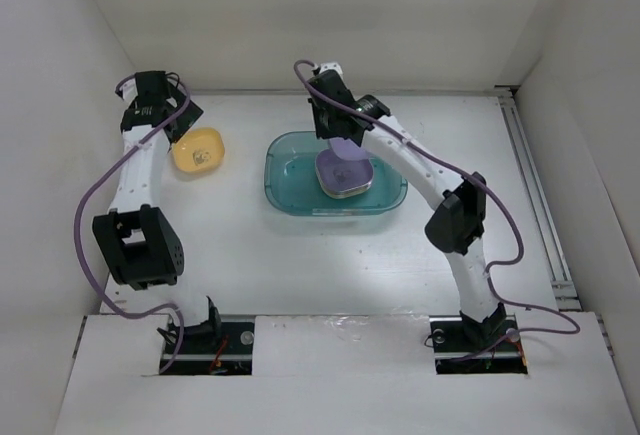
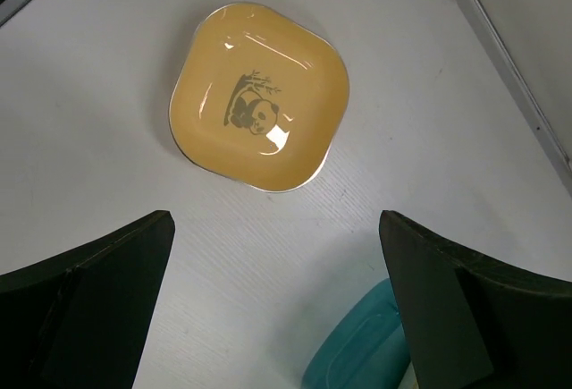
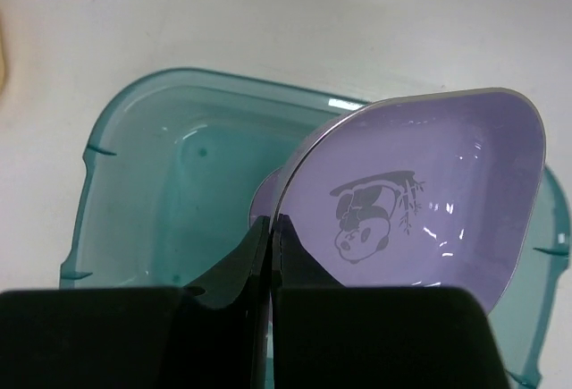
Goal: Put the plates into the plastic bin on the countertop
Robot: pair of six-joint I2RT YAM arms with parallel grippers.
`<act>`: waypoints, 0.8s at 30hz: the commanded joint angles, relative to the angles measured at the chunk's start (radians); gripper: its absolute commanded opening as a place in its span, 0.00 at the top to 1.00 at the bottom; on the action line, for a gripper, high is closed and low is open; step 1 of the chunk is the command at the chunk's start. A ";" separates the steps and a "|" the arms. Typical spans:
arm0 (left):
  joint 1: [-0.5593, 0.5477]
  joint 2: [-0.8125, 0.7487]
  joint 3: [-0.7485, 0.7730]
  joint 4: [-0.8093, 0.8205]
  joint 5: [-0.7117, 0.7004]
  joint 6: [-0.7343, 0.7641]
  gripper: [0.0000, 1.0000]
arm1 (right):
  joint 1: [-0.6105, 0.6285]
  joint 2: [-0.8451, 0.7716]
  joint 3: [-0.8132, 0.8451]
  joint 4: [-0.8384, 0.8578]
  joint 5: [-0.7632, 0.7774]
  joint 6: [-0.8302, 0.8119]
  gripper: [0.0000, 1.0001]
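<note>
- Lavender rounded-square plastic plate clamped in right gripper, tilted over translucent teal plastic bin
- Placing step; next, probably lower and let go
- Left gripper gapes above yellow rounded-square plate on counter

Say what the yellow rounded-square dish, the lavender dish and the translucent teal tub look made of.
Yellow rounded-square dish: likely glossy hard plastic; sharp glints, thin pale rim. Lavender dish: same look, glossy. Translucent teal tub: see-through moulded plastic, probably; white counter shows through.
</note>
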 commanded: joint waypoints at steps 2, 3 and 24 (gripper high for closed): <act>0.049 0.053 0.046 -0.053 0.010 0.026 0.00 | 0.039 -0.009 -0.039 0.044 0.029 0.049 1.00; 0.060 0.053 0.046 -0.036 0.010 0.026 0.00 | 0.039 -0.019 -0.039 0.055 0.029 0.049 0.99; 0.060 0.371 -0.016 0.026 -0.021 0.052 0.04 | 0.171 -0.380 -0.317 0.270 0.041 0.017 0.00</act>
